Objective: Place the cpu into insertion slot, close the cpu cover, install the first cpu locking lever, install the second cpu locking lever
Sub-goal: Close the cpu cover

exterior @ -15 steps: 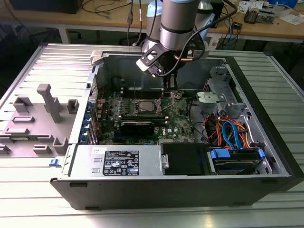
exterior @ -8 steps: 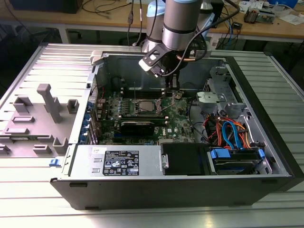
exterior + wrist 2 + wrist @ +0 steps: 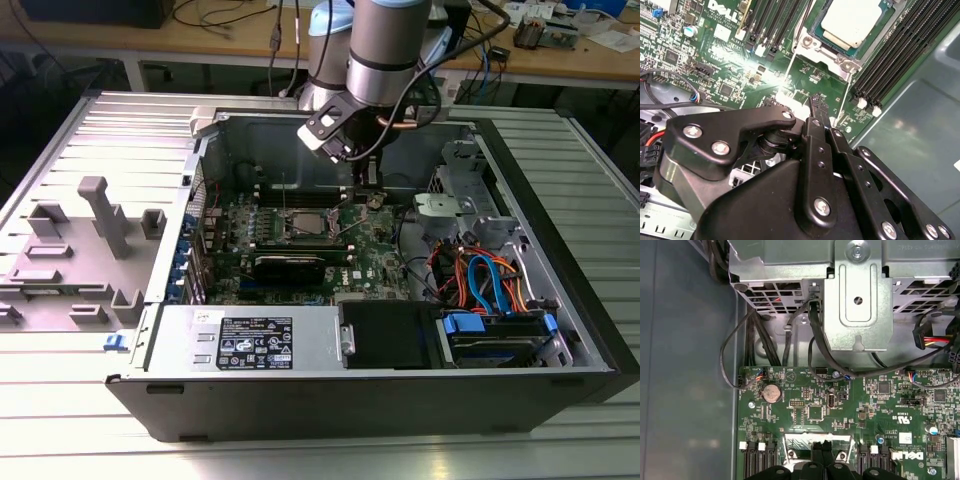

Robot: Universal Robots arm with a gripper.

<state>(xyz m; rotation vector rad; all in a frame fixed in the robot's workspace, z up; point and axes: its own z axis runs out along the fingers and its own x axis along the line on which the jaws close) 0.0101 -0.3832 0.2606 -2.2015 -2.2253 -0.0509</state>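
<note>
The arm [image 3: 385, 45] is a silver-grey tube with pale blue joint caps [image 3: 325, 15] and black cables [image 3: 432, 103] looping beside it. The gripper [image 3: 816, 102] is matte black, its flat links [image 3: 812, 165] fastened by silver screws [image 3: 821, 206].

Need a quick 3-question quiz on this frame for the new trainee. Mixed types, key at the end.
1. True or false: the cpu lies in the slot.
2. The gripper holds: A) the cpu B) nothing C) a screw.
3. In the exterior view, on which side of the board do the orange and blue cables lie?
Key: 1 true; 2 B; 3 the exterior view's right.
</note>
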